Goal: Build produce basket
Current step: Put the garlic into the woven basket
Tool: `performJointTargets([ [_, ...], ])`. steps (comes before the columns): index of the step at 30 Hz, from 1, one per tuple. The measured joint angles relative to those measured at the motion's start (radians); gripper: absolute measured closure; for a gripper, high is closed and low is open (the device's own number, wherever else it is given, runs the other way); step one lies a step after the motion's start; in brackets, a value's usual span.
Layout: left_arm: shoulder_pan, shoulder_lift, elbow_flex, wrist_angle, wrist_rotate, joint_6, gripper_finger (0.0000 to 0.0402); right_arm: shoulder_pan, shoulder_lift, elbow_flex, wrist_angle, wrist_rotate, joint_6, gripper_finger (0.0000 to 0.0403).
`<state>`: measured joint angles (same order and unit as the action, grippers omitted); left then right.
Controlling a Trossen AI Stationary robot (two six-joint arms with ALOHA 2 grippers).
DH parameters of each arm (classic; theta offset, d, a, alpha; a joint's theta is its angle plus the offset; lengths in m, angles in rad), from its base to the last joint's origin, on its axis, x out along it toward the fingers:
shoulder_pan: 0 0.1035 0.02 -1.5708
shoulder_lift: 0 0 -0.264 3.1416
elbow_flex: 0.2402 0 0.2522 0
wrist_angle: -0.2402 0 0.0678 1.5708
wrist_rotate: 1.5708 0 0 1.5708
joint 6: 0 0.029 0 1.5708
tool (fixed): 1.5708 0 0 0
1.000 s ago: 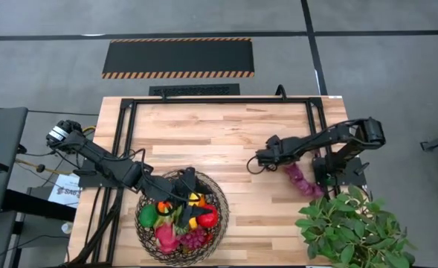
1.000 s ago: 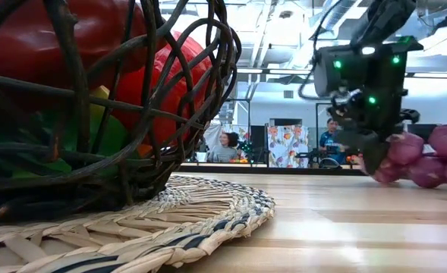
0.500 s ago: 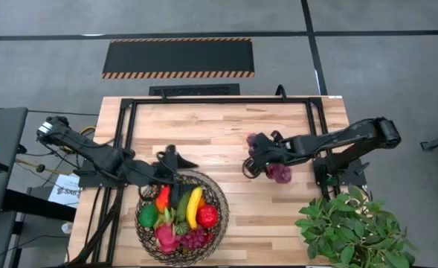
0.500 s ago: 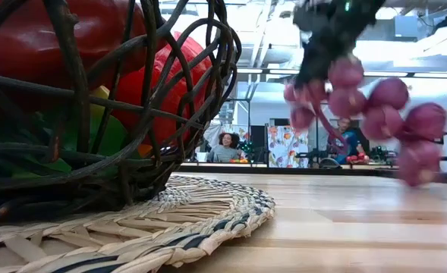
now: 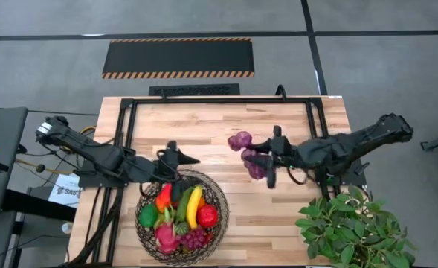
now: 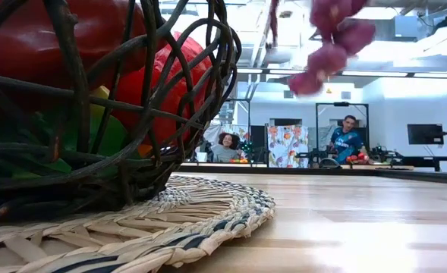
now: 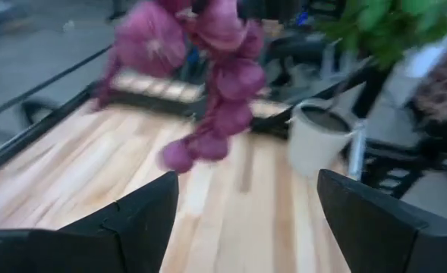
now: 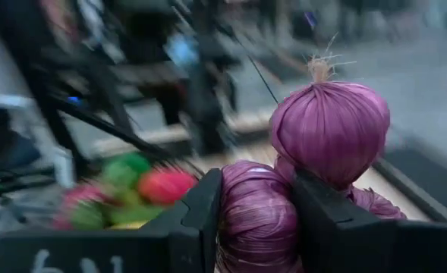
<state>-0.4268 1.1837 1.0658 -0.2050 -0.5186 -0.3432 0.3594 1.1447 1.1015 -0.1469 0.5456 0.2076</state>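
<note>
The dark woven-wire basket stands at the table's near left, holding produce such as a banana, a red fruit and green pieces. Seen low, its wall rests on a woven mat. My right gripper hovers over the table's middle, right of the basket, shut on a bunch of purple onions. The bunch also shows in the low view and the left wrist view. My left gripper stands open with nothing between its fingers, just beyond the basket's far rim. My right gripper pinches one onion of the bunch between its two fingers. They lie about level and reach in from the table's right. Another onion stands out past the fingertips, and the others dangle below, clear of the table.
A leafy green plant fills the near right corner. A black frame runs round the tabletop. Bare wood lies between basket and plant. People sit in the room behind the table.
My right gripper has risen from the table near its right edge and gone toward the basket, tipping from pointing down to about level. The onion bunch has come up with it, lifted clear and swinging. My left gripper has drawn back from over the basket toward the far edge.
</note>
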Motion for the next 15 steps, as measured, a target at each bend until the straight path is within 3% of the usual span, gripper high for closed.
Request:
performJointTargets([
  [7, 0.082, 0.091, -0.035, 0.233, 0.049, 0.127, 0.008, 0.115, 0.001, 0.0, 0.219, -0.077, -0.153, 0.0267],
  [15, 0.178, 0.238, -0.036, 0.61, 0.301, 0.23, 0.0065, 0.153, 0.031, 0.0, 0.287, -0.104, -0.192, 0.0267],
])
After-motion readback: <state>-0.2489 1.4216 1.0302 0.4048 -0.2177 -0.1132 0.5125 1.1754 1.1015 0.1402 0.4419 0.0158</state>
